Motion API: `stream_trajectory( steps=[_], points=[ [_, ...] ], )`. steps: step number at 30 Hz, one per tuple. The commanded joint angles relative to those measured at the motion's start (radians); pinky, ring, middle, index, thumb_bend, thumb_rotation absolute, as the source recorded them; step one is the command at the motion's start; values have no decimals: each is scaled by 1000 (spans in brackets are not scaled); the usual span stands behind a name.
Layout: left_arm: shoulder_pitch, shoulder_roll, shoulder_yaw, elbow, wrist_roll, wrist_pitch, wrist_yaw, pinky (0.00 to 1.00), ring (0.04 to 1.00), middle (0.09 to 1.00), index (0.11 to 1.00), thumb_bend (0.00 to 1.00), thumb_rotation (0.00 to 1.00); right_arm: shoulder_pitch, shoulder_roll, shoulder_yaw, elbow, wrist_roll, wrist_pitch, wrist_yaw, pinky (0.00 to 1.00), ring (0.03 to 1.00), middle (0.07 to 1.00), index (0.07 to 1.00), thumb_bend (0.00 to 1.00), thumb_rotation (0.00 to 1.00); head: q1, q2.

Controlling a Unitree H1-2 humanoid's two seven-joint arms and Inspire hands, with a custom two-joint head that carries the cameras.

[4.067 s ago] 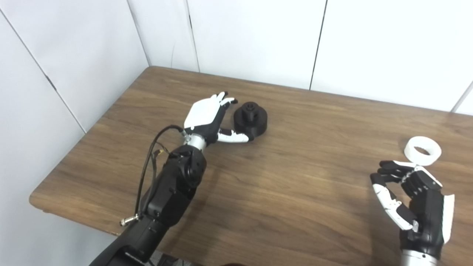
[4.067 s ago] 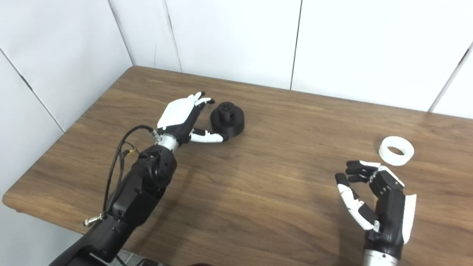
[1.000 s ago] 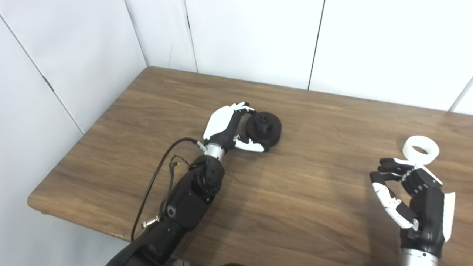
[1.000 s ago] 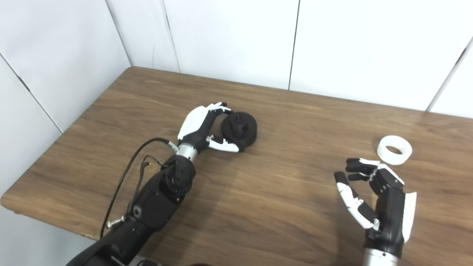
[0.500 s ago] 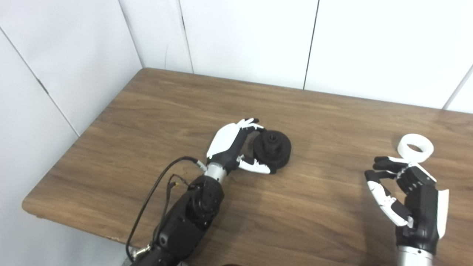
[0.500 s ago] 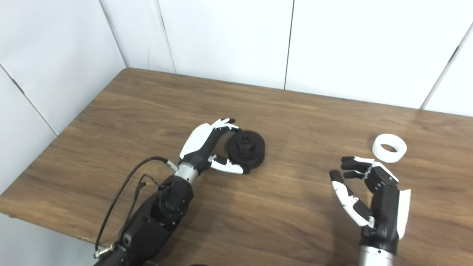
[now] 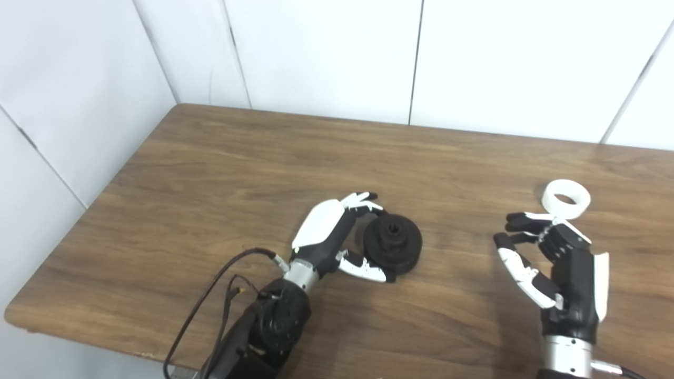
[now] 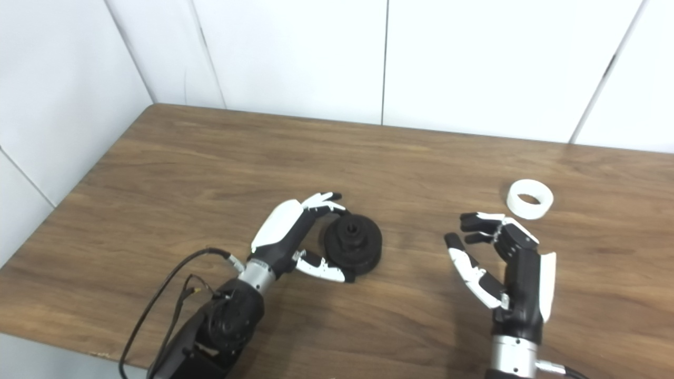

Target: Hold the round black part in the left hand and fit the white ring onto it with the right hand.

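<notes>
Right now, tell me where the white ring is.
The white ring lies flat on the table at the right, just beyond the right hand, untouched.

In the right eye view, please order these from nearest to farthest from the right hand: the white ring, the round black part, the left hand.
From the right hand:
1. White ring: just beyond it, slightly to the right, lying on the table.
2. Round black part: to the left, near the table's middle.
3. Left hand: farther left, wrapped around the black part's far side.
</notes>
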Motion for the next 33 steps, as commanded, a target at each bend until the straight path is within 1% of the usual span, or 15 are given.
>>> stream_trajectory(
  steps=[1,6,11,12,15,19,25,28,29,30,31,32,33],
  points=[
    [-1,-2,-16,-39,13,-28,-22,868,952,920,565,852,250,26,21,9,-43,-10,-7,-8,490,571,589,491,495,158,-13,4],
    [23,-9,-46,-66,4,-42,-55,894,956,922,564,851,242,26,28,22,-43,-46,-5,-21,484,569,592,492,495,161,-50,14],
    [45,-18,-70,-101,19,-59,-77,870,945,908,555,874,227,21,38,37,-41,-51,-1,-32,479,558,585,491,494,159,-86,26],
    [48,-17,-77,-109,26,-59,-87,861,939,902,550,888,220,20,39,40,-41,-52,-1,-33,473,553,582,491,494,159,-92,28],
    [58,-7,-93,-129,27,-66,-119,876,947,910,554,872,211,16,43,49,-40,-55,-2,-40,470,550,577,491,495,158,-108,32],
    [72,-1,-101,-146,24,-73,-150,889,937,902,552,884,225,14,47,57,-36,-64,-5,-51,468,546,573,491,495,157,-123,37],
    [79,-5,-96,-152,34,-81,-167,901,943,904,557,867,224,13,47,62,-35,-76,1,-61,487,557,572,490,495,158,-130,36],
    [81,-7,-86,-148,31,-81,-168,910,945,904,555,868,216,12,51,65,-29,-82,-1,-68,478,550,570,490,495,159,-169,30],
    [82,-5,-81,-146,26,-83,-167,913,946,905,554,870,203,12,54,67,-25,-88,-2,-72,475,549,571,490,495,159,-217,24],
    [84,-2,-75,-144,21,-87,-167,915,945,904,553,871,202,12,57,70,-22,-94,-2,-76,475,549,569,490,495,159,-246,21],
    [86,0,-71,-143,17,-92,-167,915,943,904,552,874,203,12,60,73,-21,-96,2,-78,472,546,565,490,495,159,-246,21],
    [87,4,-66,-143,12,-97,-169,913,942,903,550,879,203,13,64,77,-21,-104,8,-82,466,541,560,490,495,160,-300,13],
    [89,9,-60,-143,7,-102,-171,913,941,902,548,879,204,14,68,82,-21,-114,14,-86,466,541,559,490,495,160,-330,8]
  ],
)
